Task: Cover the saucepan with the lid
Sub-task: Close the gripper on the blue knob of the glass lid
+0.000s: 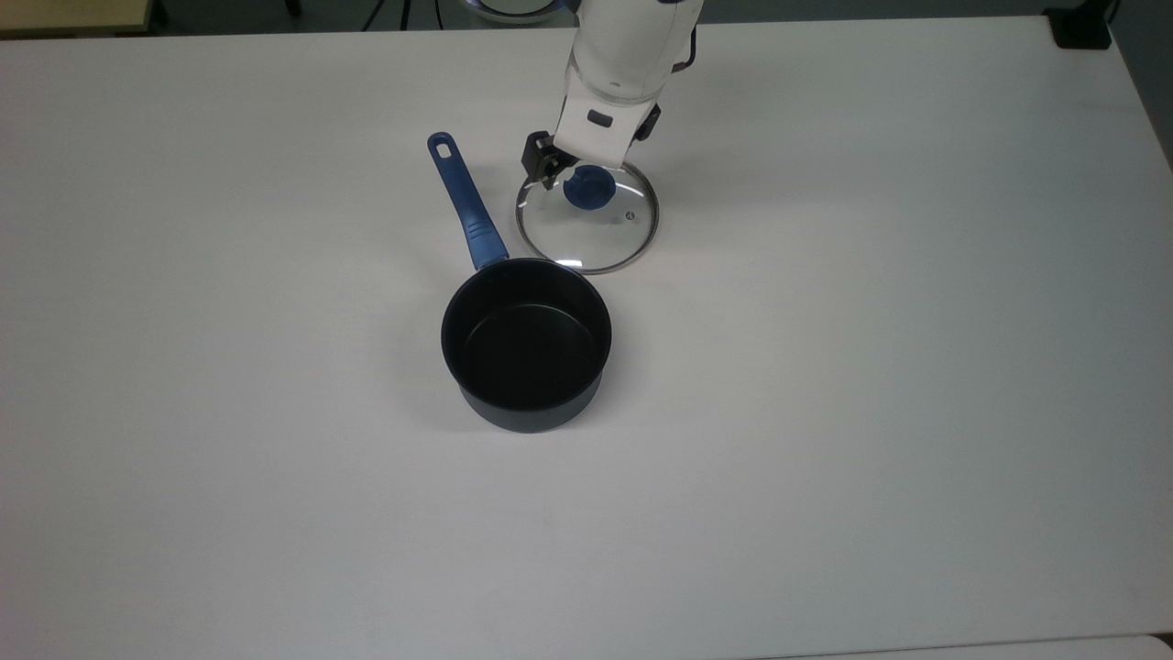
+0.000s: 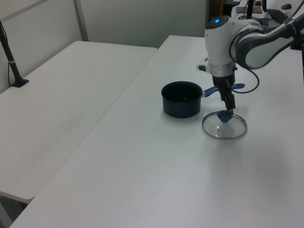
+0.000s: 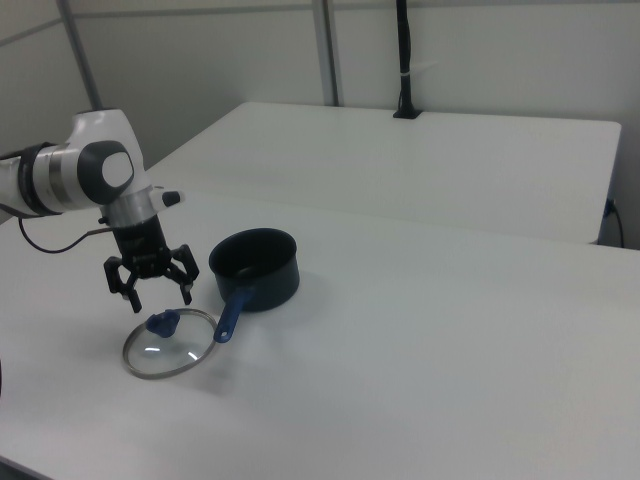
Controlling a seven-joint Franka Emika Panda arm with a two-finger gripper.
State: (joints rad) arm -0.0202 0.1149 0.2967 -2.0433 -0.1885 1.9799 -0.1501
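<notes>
A: What is seen on the white table point(image 1: 825, 412), from the top view's left to its right?

B: First the saucepan point(image 1: 526, 344) is seen. Its long blue handle point(image 1: 466, 203) is pointed up and to the top view's left, and a slot is found at the handle's end. The pan is standing upright and its black inside is shown empty. Just beside it, to the top view's upper right, the glass lid point(image 1: 587, 220) is laid flat on the table. The steel rim of the lid is placed very near the pan's rim; whether they are touching cannot be told.

A: And where is the gripper point(image 3: 150, 294) found?

B: It is held just above the lid, over the blue knob point(image 3: 163, 321). In the right view the two black fingers point(image 3: 186, 281) are spread wide apart, one on each side, and nothing is gripped between them. The knob is seen below the fingertips, apart from them.

A: How is this shown in the left view?

B: There the saucepan point(image 2: 181, 99) is placed at the left view's left of the lid point(image 2: 224, 128), and the gripper point(image 2: 229, 108) is pointed straight down at the knob from the white arm point(image 2: 223, 35).

A: Is the lid set on the pan?

B: No, it is not yet set there. It is lying on the table beside the pan, with a small steam vent point(image 1: 629, 216) seen to the top view's right of the knob.
</notes>
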